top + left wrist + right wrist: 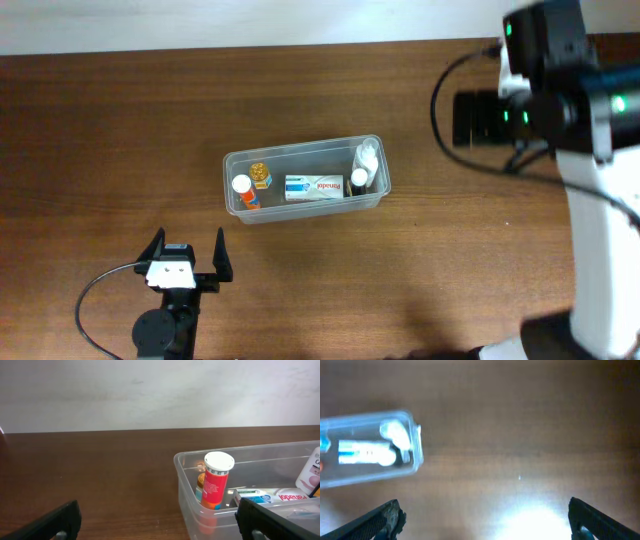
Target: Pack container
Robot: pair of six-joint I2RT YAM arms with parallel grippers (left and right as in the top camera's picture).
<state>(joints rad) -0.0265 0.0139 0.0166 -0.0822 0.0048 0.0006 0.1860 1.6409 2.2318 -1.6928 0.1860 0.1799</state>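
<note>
Container (300,148), clear plastic, rectangular, rounded corners, brown wood-grain table (100,130)

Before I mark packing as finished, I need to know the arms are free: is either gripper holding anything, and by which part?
Nothing is held. The left gripper and right gripper are both open and empty, apart from the container.

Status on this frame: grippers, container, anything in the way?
Left gripper open, empty, short of the container. Right gripper open, empty, well clear. Container holds bottles and a box. Nothing blocking either gripper.
</note>
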